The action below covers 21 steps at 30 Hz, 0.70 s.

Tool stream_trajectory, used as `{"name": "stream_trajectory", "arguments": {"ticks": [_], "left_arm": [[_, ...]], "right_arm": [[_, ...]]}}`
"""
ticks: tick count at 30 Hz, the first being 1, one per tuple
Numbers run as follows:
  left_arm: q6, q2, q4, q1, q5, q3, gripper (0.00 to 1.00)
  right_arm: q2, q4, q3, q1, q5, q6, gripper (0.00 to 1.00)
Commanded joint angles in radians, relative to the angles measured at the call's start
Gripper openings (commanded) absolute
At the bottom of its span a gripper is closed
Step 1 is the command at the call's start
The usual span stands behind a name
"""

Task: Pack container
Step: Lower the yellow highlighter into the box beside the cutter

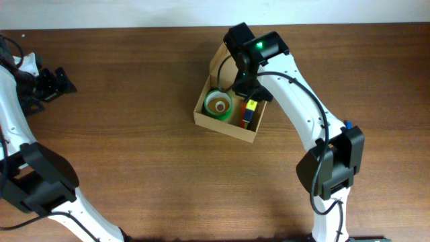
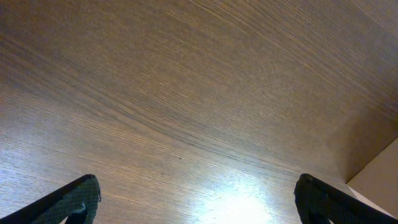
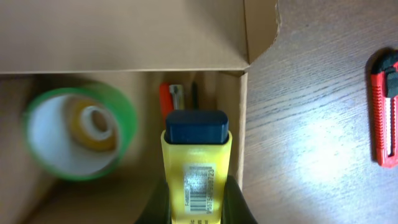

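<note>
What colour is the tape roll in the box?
The tape roll is green; right wrist view shows it best.

**Lighting and Image Quality**

Overhead view: illumination is bright and even, focus is sharp, and soft shadows lie close under the arms on the table [image 1: 134, 134].

Left wrist view: a white glare patch sits on the wood between the jaws; the jaws are dark and soft-edged.

Right wrist view:
- Glare lies right of the jaws.
- The green tape roll [image 3: 78, 130], left of them, is blurred.
- The yellow item [image 3: 196, 162] between them is fairly sharp.
- The container [image 3: 124, 31] wall ahead is evenly lit.

Inside the container [image 1: 222, 128], tape roll [image 1: 227, 107] sits beside the marker [image 1: 249, 111].
</note>
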Motion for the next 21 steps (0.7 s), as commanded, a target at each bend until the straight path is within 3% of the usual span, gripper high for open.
{"name": "stream_trajectory", "arguments": {"ticks": [1, 21], "left_arm": [[0.019, -0.006, 0.000, 0.002, 0.011, -0.005, 1.00], [0.019, -0.006, 0.000, 0.002, 0.011, -0.005, 1.00]], "right_arm": [[0.000, 0.029, -0.055, -0.020, 0.013, -0.033, 0.04], [0.000, 0.213, -0.279, -0.024, -0.071, -0.035, 0.04]]}}
